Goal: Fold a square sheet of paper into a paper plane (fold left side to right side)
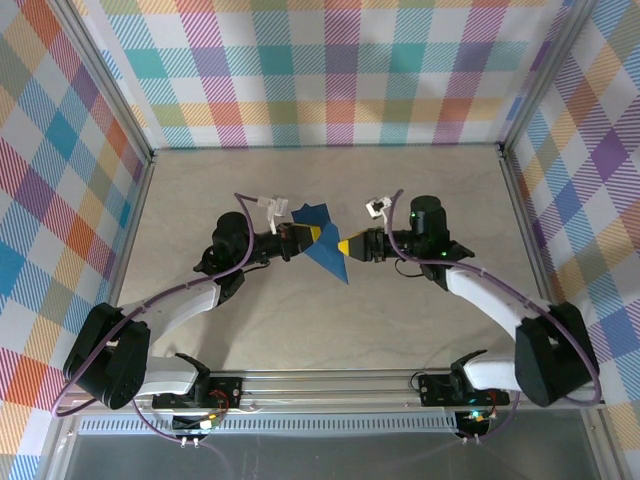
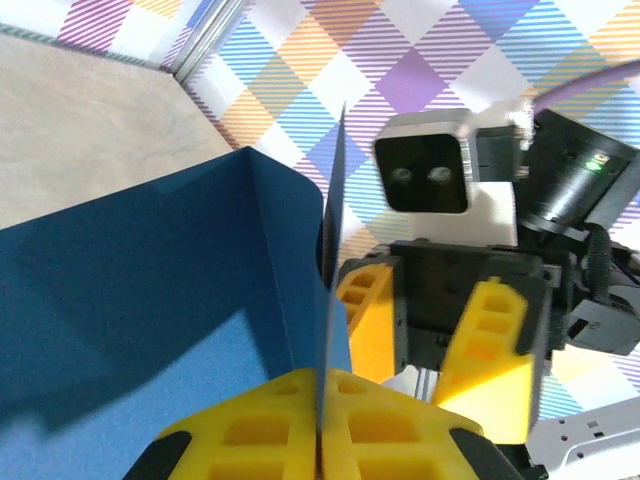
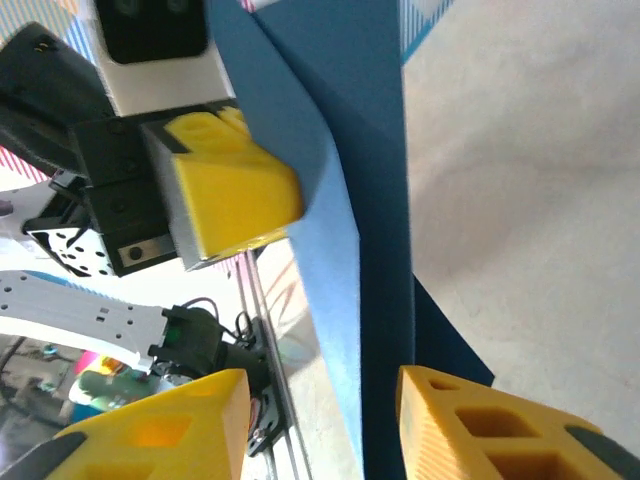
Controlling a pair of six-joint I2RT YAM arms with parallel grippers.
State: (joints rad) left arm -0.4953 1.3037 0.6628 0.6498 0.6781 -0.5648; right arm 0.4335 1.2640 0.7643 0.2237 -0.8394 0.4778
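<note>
We are looking at the dark-blue paper standing creased at the centre of the top view, between the two arms and above the pale desk. The left gripper, extending from the left of the frame, is clenching its jaws on the sheet. In its wrist view the yellow fingers are pressing together, with the thin paper edge rising between them. The right gripper is facing it from the right with its jaws released, one standing on each side of the paper's folded edge. We cannot tell whether the paper's lower tip is touching the desk. Plaid walls are enclosing the desk.
</note>
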